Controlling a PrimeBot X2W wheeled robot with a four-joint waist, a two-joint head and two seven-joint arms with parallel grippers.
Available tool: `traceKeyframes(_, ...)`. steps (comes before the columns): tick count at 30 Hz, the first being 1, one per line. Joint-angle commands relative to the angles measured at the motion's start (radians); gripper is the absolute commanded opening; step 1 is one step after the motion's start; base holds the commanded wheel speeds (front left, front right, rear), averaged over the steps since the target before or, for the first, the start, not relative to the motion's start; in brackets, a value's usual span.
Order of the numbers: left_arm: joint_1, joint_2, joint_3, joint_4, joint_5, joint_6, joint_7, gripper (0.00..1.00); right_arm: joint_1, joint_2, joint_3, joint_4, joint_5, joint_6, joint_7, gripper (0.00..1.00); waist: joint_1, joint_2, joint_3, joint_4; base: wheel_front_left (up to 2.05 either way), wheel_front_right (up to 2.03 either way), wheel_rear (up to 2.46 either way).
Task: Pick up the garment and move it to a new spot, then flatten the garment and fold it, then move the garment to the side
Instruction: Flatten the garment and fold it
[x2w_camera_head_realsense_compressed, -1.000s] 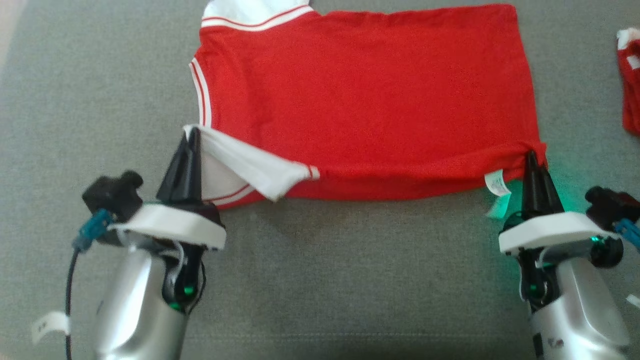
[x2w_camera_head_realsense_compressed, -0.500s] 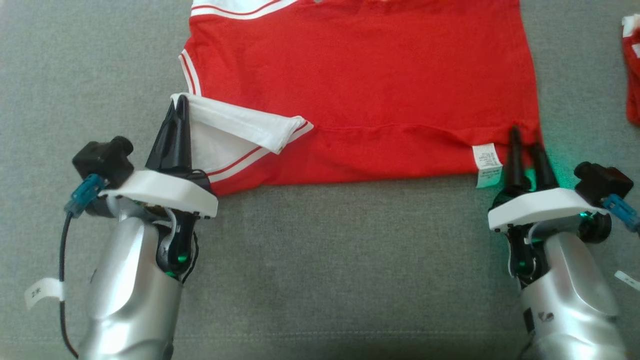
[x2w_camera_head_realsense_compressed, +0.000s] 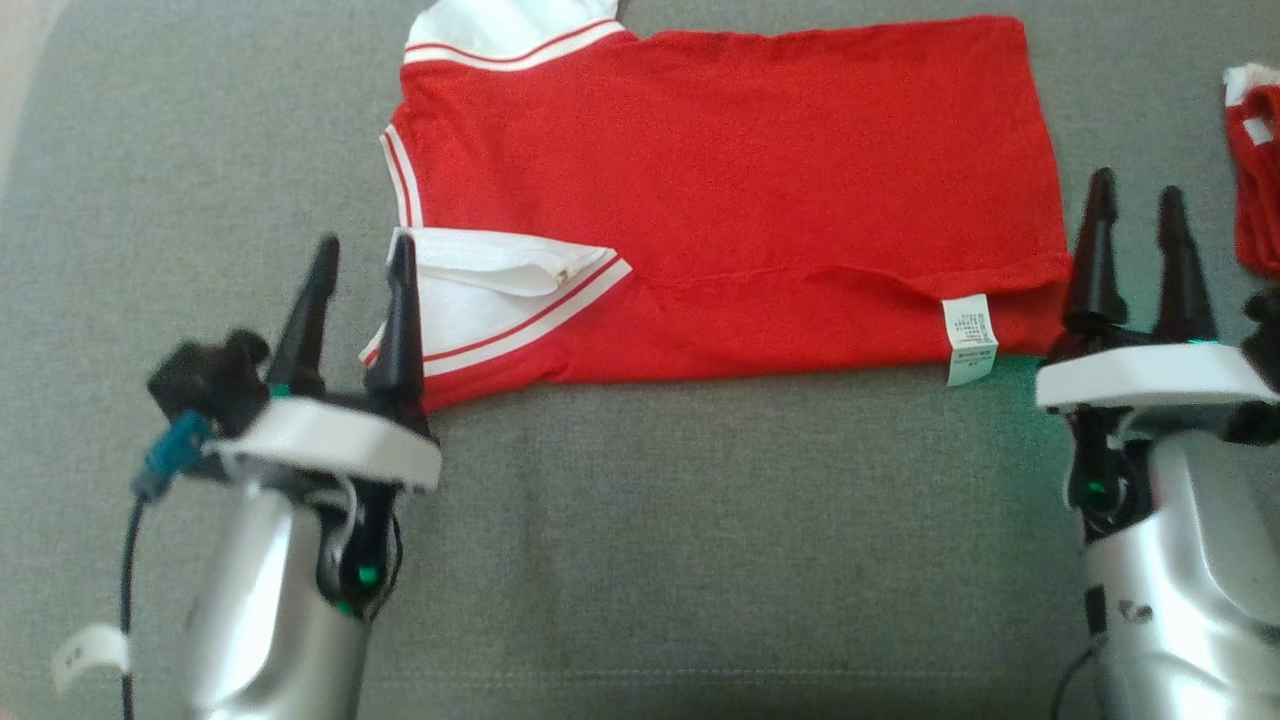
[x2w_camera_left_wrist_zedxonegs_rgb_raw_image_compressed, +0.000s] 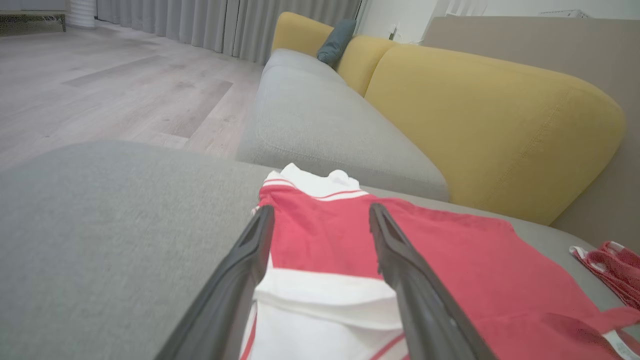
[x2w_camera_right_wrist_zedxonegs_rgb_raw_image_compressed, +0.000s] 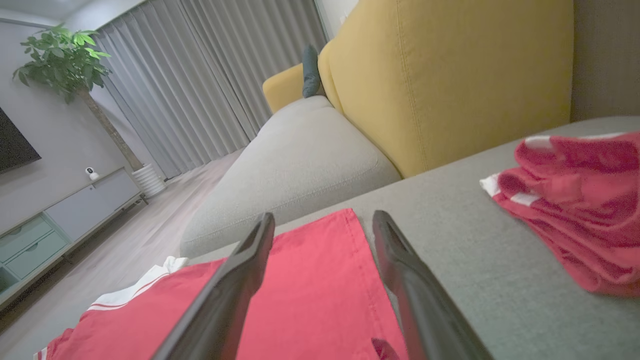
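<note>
The garment (x2w_camera_head_realsense_compressed: 720, 190), a red shirt with white striped sleeves, lies spread on the grey cushion, its near edge folded over with a white label showing. My left gripper (x2w_camera_head_realsense_compressed: 362, 252) stands open at the white sleeve on the shirt's near left corner, holding nothing. In the left wrist view the garment (x2w_camera_left_wrist_zedxonegs_rgb_raw_image_compressed: 450, 260) lies under and beyond that gripper (x2w_camera_left_wrist_zedxonegs_rgb_raw_image_compressed: 320, 215). My right gripper (x2w_camera_head_realsense_compressed: 1136, 200) is open beside the shirt's right edge, lifted clear of the cloth. From the right wrist the garment (x2w_camera_right_wrist_zedxonegs_rgb_raw_image_compressed: 305, 300) lies under the gripper (x2w_camera_right_wrist_zedxonegs_rgb_raw_image_compressed: 322, 220).
A second bundle of red and white cloth (x2w_camera_head_realsense_compressed: 1255, 170) lies at the far right of the cushion (x2w_camera_head_realsense_compressed: 650, 560), also seen as a heap (x2w_camera_right_wrist_zedxonegs_rgb_raw_image_compressed: 575, 200) from the right wrist. A yellow sofa back (x2w_camera_left_wrist_zedxonegs_rgb_raw_image_compressed: 490, 120) rises behind. Bare grey cushion stretches in front of the shirt.
Both grippers have opened and let go of the shirt's near corners. The folded near edge now lies flat. The right gripper has risen and drawn to the shirt's right side.
</note>
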Motion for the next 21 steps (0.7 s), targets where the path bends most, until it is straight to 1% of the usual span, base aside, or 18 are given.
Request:
traceKeyframes(1, 0.018, 0.015, 0.025, -0.039, -0.004, -0.002, -0.008, 1.0, 0.015, -0.003, 0.01, -0.056, -0.017, 0.007, -0.01, 1.0, 0.0, 0.0, -0.012, 0.004, 0.0, 0.0, 0.0)
traceKeyframes(5, 0.089, 0.031, 0.012, -0.05, -0.015, -0.004, 0.002, 1.0, 0.071, -0.003, -0.012, -0.132, -0.048, 0.007, -0.011, 1.0, 0.0, 0.0, -0.039, 0.011, 0.0, 0.0, 0.0)
traceKeyframes(6, 0.105, 0.036, 0.01, -0.051, -0.02, -0.004, 0.015, 1.0, 0.085, -0.003, -0.014, -0.145, -0.052, 0.007, -0.011, 1.0, 0.0, 0.0, -0.046, 0.013, 0.0, 0.0, 0.0)
traceKeyframes(7, 0.133, 0.043, 0.01, -0.056, -0.031, -0.002, 0.05, 1.0, 0.113, -0.003, -0.014, -0.165, -0.059, 0.007, -0.011, 1.0, 0.0, 0.0, -0.056, 0.016, 0.0, 0.0, 0.0)
traceKeyframes(10, 0.163, 0.05, 0.012, -0.058, -0.045, 0.015, 0.121, 1.0, 0.143, -0.003, -0.005, -0.182, -0.057, 0.007, -0.007, 1.0, 0.0, 0.0, -0.061, 0.016, 0.0, 0.0, 0.0)
traceKeyframes(11, 0.173, 0.056, 0.014, -0.055, -0.049, 0.032, 0.167, 1.0, 0.154, -0.003, 0.001, -0.187, -0.052, 0.007, -0.004, 1.0, 0.0, 0.0, -0.057, 0.012, 0.0, 0.0, 0.0)
traceKeyframes(13, 0.174, 0.059, 0.015, -0.05, -0.057, 0.043, 0.206, 1.0, 0.158, -0.003, 0.006, -0.192, -0.048, 0.007, -0.002, 1.0, 0.0, 0.0, -0.049, 0.005, 0.0, 0.0, 0.0)
traceKeyframes(21, 0.152, 0.07, 0.029, -0.002, -0.077, 0.08, 0.287, 1.0, 0.152, -0.003, 0.008, -0.204, -0.049, 0.007, 0.005, 1.0, 0.0, 0.0, -0.012, -0.031, 0.0, 0.0, 0.0)
